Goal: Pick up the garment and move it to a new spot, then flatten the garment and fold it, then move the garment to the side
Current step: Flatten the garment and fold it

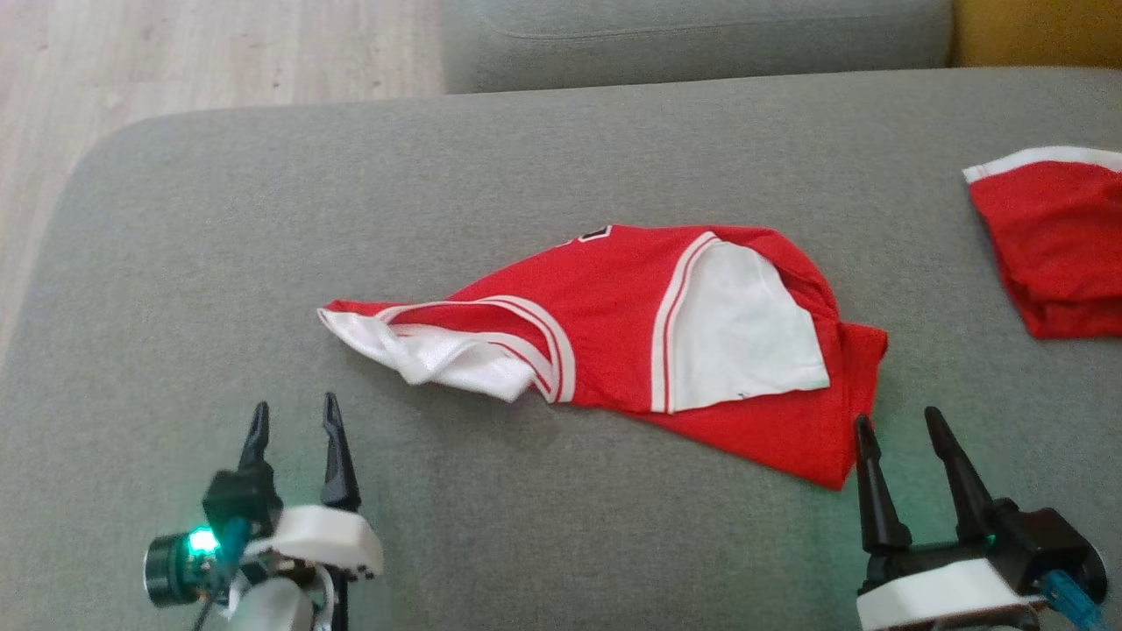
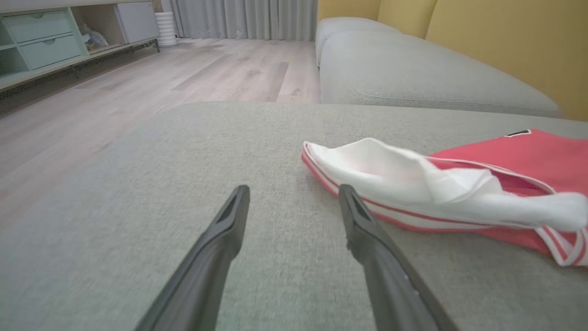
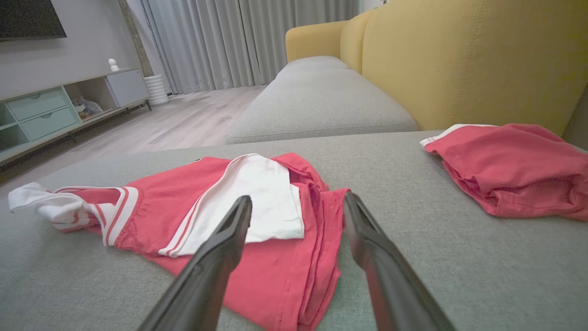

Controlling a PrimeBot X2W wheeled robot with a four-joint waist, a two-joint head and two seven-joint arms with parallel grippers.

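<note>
The garment [image 1: 614, 342] is a red top with white panels and striped trim, lying crumpled in the middle of the grey cushion [image 1: 263, 219]. It also lies to the right in the left wrist view [image 2: 459, 184] and centre-left in the right wrist view [image 3: 193, 207]. My left gripper [image 1: 295, 419] is open near the front left, a short way before the garment's white left end, touching nothing. My right gripper [image 1: 898, 422] is open at the front right, its fingertips just beside the garment's lower right corner. Both grippers are empty [image 2: 294, 195] [image 3: 297, 202].
A second red garment with a white hem [image 1: 1052, 245] lies at the cushion's right edge [image 3: 510, 170]. A further grey seat [image 1: 701, 39] and a yellow backrest [image 3: 459, 64] stand behind. Wooden floor [image 1: 175, 61] lies to the left, past the cushion's rounded edge, with a low cabinet [image 2: 46, 41] beyond.
</note>
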